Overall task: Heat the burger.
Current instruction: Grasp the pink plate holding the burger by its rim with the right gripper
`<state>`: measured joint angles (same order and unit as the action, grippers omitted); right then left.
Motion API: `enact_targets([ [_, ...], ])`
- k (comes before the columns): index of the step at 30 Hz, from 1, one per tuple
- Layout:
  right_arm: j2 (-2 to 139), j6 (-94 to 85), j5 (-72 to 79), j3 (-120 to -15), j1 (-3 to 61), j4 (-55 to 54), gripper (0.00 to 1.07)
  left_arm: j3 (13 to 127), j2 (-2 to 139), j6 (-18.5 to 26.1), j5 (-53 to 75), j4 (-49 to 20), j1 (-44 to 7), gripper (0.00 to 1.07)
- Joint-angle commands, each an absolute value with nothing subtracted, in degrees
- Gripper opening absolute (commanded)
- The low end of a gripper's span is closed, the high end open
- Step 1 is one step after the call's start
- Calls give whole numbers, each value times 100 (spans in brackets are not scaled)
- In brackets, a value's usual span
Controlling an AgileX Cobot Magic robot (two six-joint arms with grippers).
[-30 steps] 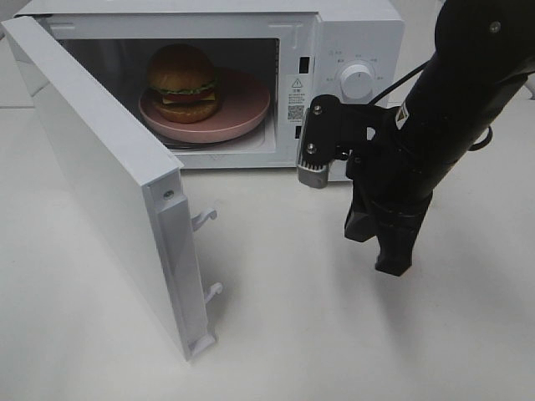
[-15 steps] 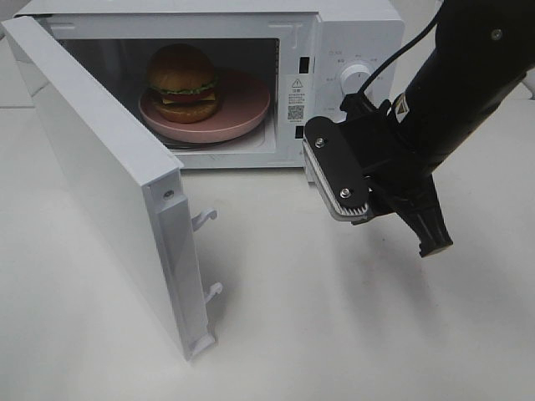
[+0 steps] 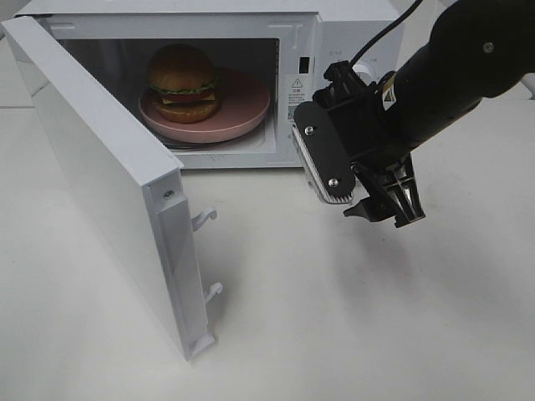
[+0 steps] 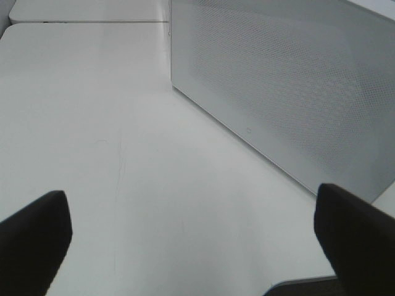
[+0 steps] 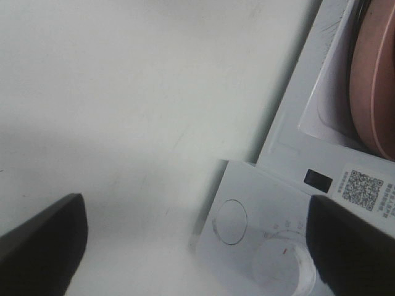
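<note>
Inside microwave (image 3: 355, 25): one burger (image 3: 182, 82) on one pink plate (image 3: 247, 105). Left claw (image 4: 197, 246), right claw (image 5: 197, 246): both spread wide, empty.

Sticker (image 3: 296, 97) on the microwave (image 3: 359, 21) front frame: warning triangle (image 3: 297, 83) at the top, fine print below it, too small to read.
QR code (image 5: 362, 188): on the same sticker; small characters beside it unreadable.
Dial (image 5: 279, 265) markings: faint characters around it and one red tick (image 5: 284, 251); not legible.
Brand, numbers: none readable.
</note>
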<state>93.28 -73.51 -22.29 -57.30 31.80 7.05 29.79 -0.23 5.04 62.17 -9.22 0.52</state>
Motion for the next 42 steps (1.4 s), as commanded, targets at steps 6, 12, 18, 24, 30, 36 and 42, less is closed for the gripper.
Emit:
enact_targets([
  [6, 9437, -7208, -1965, -5770, 3266, 768, 93, 2956, -57, 481, 6148, -963, 69, 100],
  [12, 9637, -7196, -1919, -6148, 3266, 773, 91, 2956, -57, 481, 6148, -963, 69, 100],
  [18, 9952, -7128, -1919, -6486, 3438, 773, 90, 2956, -57, 481, 6148, -963, 69, 100],
  [24, 10244, -7093, -1874, -6830, 3535, 768, 88, 2956, -57, 481, 6148, -963, 69, 100],
  [30, 10588, -6835, -1862, -7340, 3581, 773, 87, 2956, -57, 481, 6148, -963, 69, 100],
  [36, 10869, -6646, -1868, -7655, 3581, 773, 86, 2956, -57, 481, 6148, -963, 69, 100],
  [42, 11138, -6635, -1759, -7907, 3581, 773, 85, 2956, -57, 481, 6148, -963, 69, 100],
])
